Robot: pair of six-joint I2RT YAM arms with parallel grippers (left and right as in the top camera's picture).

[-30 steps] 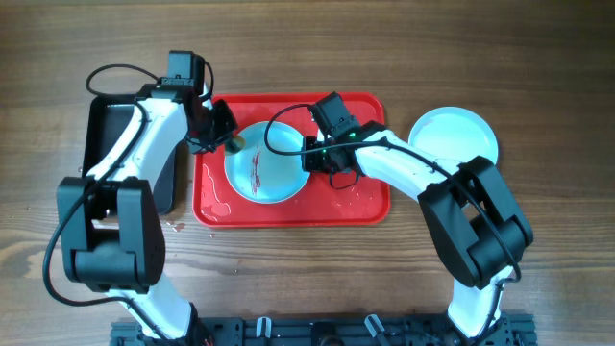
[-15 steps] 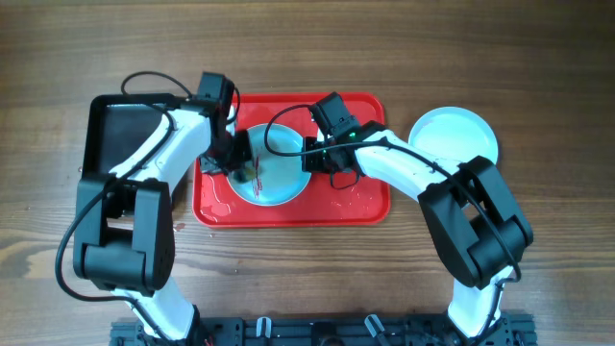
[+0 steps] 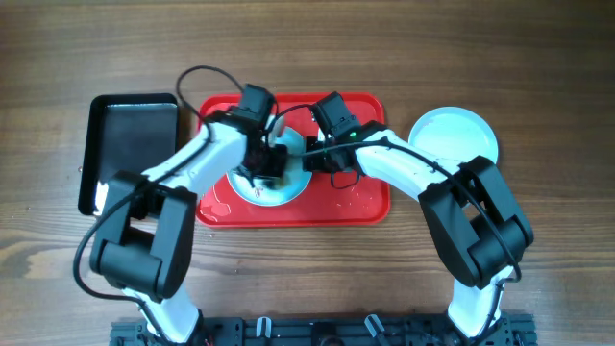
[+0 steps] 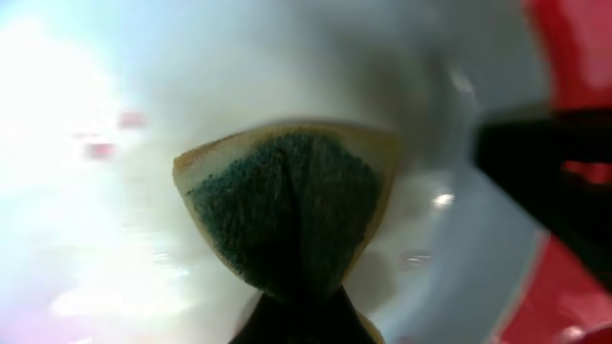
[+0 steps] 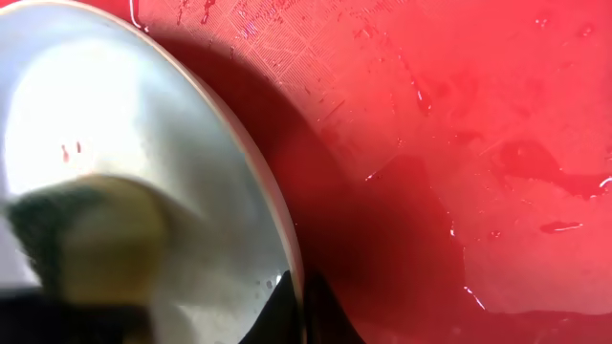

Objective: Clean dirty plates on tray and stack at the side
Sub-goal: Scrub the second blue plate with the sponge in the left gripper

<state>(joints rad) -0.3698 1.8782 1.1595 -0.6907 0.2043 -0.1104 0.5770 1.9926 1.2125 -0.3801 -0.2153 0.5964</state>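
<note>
A black tray (image 3: 135, 149), rectangular with rounded corners and a glossy floor, lies on the wooden table (image 3: 384, 58) at the far left, just beside the red tray (image 3: 370, 207) and partly hidden under the left arm. The red tray is smooth plastic with a raised rim. Its floor is wet, with beads and smears of water (image 5: 559, 227) (most of them on the bare right half).

The left arm reaches in from the lower left, bent at the elbow, with the left gripper (image 3: 265, 167) pointing down over the mint-blue plate (image 3: 288, 187). That plate sits in the tray's left half, round and shiny, with a few faint red specks on its surface. The left gripper's jaws pinch a sponge (image 4: 287, 205), folded so its dark green scouring face bulges out within a tan foam edge, and the sponge presses on the plate.

The right arm stretches leftward across the tray, with the right gripper (image 5: 298, 311) low at the plate's right edge. Its jaws are closed on the thin rim. Open tray floor lies to the right of it.

Off the tray's right rim a pale plate (image 3: 454, 135) rests on the wood, its lower edge hidden under the right arm (whether another lies beneath it I cannot tell).
</note>
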